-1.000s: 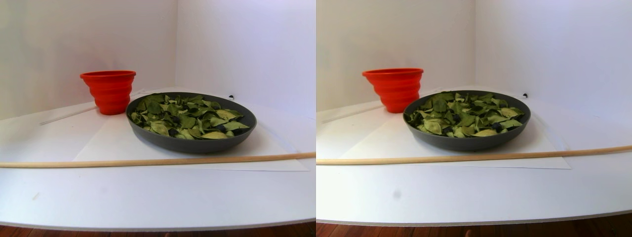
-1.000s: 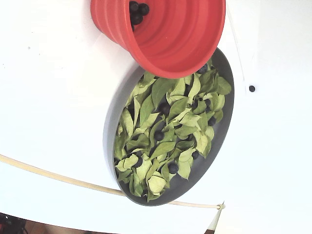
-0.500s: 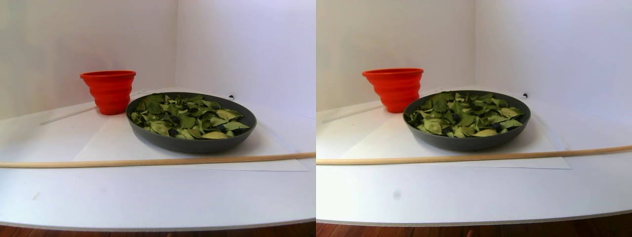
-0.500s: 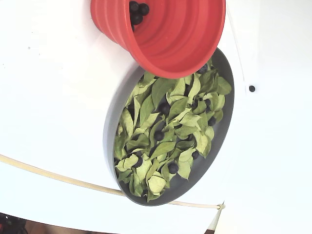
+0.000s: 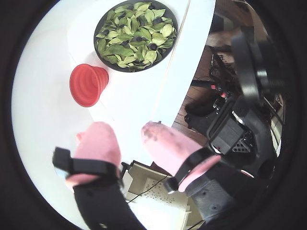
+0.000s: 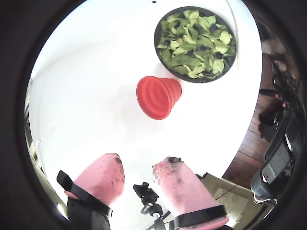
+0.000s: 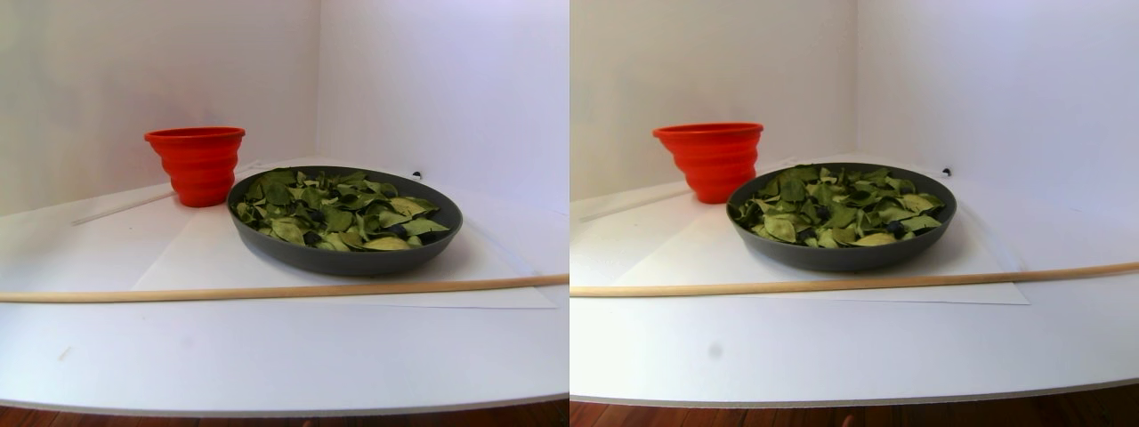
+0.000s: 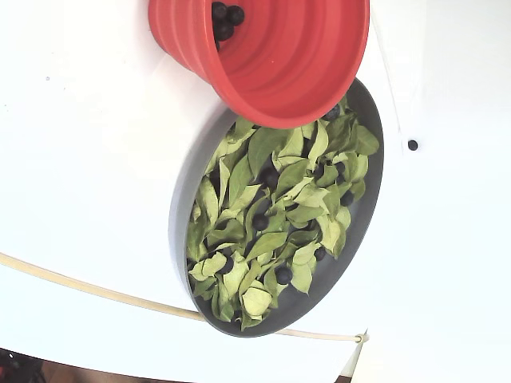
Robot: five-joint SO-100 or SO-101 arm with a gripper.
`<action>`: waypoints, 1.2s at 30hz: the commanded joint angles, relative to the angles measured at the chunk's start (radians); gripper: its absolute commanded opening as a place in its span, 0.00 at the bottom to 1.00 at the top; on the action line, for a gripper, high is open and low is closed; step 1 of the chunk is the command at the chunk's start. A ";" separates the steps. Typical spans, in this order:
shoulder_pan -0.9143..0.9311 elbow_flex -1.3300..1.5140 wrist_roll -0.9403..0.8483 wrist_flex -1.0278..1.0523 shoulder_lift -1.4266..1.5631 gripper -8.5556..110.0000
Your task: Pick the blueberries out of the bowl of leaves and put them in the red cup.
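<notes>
The dark grey bowl [image 8: 182,209] is full of green leaves [image 8: 271,199], with blueberries [image 8: 261,222] showing between them. The red cup [image 8: 271,56] stands beside the bowl, apart from it in both wrist views, and holds a few dark berries [image 8: 223,20] at its bottom. Both wrist views look down from high up on the bowl [image 5: 120,68] [image 6: 192,80] and the cup [image 5: 87,85] [image 6: 157,96]. My gripper [image 5: 127,132] [image 6: 140,163] is open, its pink fingers [image 6: 108,177] holding nothing, well away from both. It does not show in the stereo pair or fixed views.
A thin wooden dowel [image 7: 267,291] lies across the white table in front of the bowl [image 7: 347,258]. White walls close the back corner. A small black dot [image 8: 413,145] marks the surface. Beyond the table's edge are dark arm hardware and cables [image 5: 249,124].
</notes>
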 commanded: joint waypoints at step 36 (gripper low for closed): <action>0.067 -0.061 -0.043 -0.028 -0.018 0.16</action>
